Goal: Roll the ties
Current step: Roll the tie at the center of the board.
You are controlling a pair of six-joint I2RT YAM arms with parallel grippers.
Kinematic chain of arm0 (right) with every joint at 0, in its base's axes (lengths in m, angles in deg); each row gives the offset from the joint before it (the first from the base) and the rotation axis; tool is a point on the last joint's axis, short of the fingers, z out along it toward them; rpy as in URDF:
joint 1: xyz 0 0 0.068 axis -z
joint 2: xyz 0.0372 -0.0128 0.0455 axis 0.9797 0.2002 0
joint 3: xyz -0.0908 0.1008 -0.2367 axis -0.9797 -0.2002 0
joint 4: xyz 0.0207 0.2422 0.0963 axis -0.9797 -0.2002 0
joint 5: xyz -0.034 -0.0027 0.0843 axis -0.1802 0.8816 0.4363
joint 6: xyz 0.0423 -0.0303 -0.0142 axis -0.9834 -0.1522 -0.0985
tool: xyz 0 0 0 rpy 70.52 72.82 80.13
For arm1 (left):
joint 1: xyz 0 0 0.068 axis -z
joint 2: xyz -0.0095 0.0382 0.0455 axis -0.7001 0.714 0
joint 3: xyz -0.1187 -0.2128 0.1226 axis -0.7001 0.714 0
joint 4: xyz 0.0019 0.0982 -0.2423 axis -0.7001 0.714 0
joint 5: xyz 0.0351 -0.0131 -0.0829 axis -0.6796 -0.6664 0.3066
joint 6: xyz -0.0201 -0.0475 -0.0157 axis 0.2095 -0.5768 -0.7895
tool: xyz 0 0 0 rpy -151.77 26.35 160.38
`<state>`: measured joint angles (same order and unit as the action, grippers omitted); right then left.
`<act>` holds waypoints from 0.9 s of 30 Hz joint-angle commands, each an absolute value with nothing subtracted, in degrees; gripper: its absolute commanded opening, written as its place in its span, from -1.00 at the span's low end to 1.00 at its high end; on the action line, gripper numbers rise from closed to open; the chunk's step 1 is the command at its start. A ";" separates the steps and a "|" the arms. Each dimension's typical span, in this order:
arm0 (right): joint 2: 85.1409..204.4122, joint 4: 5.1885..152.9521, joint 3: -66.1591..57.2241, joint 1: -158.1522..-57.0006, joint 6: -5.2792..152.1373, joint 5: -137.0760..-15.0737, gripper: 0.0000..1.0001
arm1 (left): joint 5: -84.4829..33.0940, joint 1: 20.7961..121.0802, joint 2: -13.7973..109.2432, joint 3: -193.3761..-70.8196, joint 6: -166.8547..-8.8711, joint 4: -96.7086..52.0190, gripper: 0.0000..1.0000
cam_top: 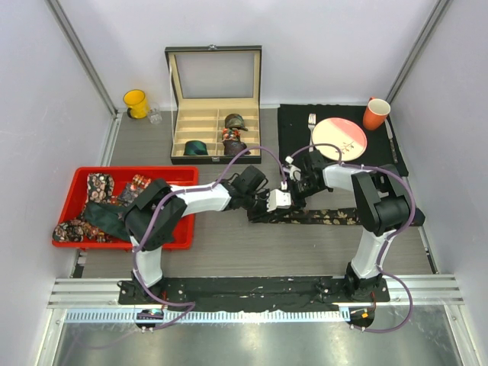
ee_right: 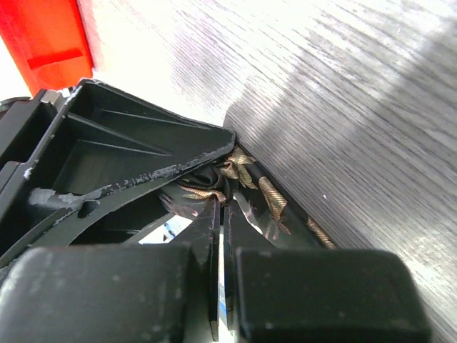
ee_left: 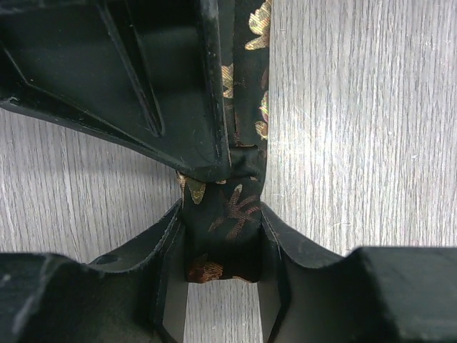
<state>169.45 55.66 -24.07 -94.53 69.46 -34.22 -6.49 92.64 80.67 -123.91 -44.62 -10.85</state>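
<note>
- One tie point(cam_top: 328, 217) lies flat on the table point(cam_top: 229, 252) in front of the mat point(cam_top: 297, 122). It is a long dark strip with gold-beige flowers, running left to right.
- Both arms reach inward and meet over the tie's left end.
- The left gripper point(ee_left: 221, 250) straddles that end. Its fingers point(ee_left: 285, 243) press against the two edges of the strip and pinch it across its width, and the folded tip of the fabric sits between them.
- The right gripper point(ee_right: 220, 214) is pressed together, with only a hairline slit between its jaws. Its tips are down on the tie just beside the left gripper, where the fabric bunches up. I cannot tell whether any cloth is caught in the slit.
- In the left wrist view the right gripper comes in from the upper left and ends on the tie, touching it just ahead of the left fingers.
- Loose ties point(cam_top: 99, 187) are heaped in the red tray point(cam_top: 152, 172) at the left — printed ones and a plain dark green one.
- The open box point(cam_top: 217, 72) at the back holds four coils point(cam_top: 196, 148) — one green at the left, three others at the right.
- On the mat are a plate point(cam_top: 339, 139) and a fork point(cam_top: 311, 122), with an orange cup point(cam_top: 375, 114) at its far corner.
- A yellow cup point(cam_top: 136, 103) stands left of the box.
</note>
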 commanded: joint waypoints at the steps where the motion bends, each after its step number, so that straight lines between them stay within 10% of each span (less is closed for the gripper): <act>1: 170.65 57.43 -23.94 -94.89 72.06 -38.09 -0.99 | -8.12 92.95 80.51 -121.63 -45.34 -6.62 -0.31; 11: 174.35 59.27 -26.49 -94.80 75.94 -44.52 -0.99 | -2.41 89.53 75.07 -114.43 -53.25 -19.78 0.27; 20: 175.23 63.31 -26.75 -95.41 73.04 -43.12 -0.99 | -0.29 89.26 76.46 -111.34 -57.47 -33.68 0.25; 27: 175.84 66.04 -27.72 -96.20 70.40 -42.85 -0.99 | 1.20 89.26 76.47 -110.91 -56.60 -35.19 -0.18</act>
<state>172.88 61.19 -25.65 -95.12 69.48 -33.39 -1.75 89.13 76.78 -111.41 -56.69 -31.05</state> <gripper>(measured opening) 0.021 0.500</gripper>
